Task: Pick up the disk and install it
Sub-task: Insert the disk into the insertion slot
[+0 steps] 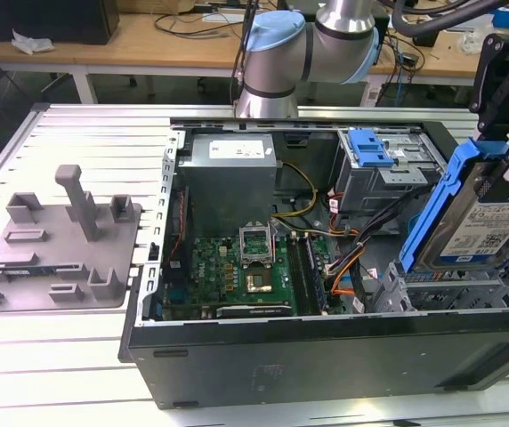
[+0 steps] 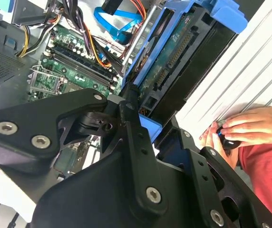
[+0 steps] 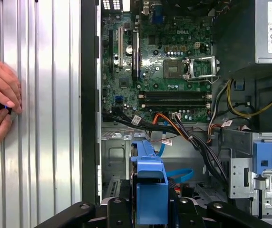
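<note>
Gripping one disk, one pincer, above one case, seemingly tilted.

"Where's the disk?"

"Up in the gripper, clamped at its upper end. It stands almost on end, leaning a little, over the cage at the end of the open case on the exterior view's right."

"And the stand?"

"It's on the slatted table, on the exterior view's left, just beside the case and well apart from the gripper. The arm rises behind the case."
</note>
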You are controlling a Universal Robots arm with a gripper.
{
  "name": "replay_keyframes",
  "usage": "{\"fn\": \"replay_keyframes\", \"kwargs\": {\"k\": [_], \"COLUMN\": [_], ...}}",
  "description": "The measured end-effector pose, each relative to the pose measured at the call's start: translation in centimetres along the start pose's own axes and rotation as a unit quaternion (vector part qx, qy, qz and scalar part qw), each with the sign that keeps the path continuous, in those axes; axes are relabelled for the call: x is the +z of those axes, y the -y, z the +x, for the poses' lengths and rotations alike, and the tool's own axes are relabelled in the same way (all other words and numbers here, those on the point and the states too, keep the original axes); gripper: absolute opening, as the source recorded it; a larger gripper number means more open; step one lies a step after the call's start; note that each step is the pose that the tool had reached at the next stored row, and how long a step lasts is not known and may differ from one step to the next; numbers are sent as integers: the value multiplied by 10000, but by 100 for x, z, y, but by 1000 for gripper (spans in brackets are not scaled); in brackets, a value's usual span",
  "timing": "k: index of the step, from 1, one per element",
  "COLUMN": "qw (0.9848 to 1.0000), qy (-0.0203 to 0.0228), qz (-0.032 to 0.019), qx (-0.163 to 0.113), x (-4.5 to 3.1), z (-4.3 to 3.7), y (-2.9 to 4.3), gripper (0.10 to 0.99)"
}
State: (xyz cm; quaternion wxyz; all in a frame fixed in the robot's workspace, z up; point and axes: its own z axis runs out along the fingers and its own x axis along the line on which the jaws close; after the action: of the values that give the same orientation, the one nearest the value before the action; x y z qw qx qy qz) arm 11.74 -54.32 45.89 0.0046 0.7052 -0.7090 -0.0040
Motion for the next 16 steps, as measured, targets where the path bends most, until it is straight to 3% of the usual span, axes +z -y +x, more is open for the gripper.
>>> {"fn": "replay_keyframes", "kwargs": {"k": [8,16], "qw": [10000,10000], "qy": [1,0], "qz": [0,0], "qx": [29,29], "x": [7,98], "z": [-14,-13], "y": [0,1], "gripper": [369,369]}}
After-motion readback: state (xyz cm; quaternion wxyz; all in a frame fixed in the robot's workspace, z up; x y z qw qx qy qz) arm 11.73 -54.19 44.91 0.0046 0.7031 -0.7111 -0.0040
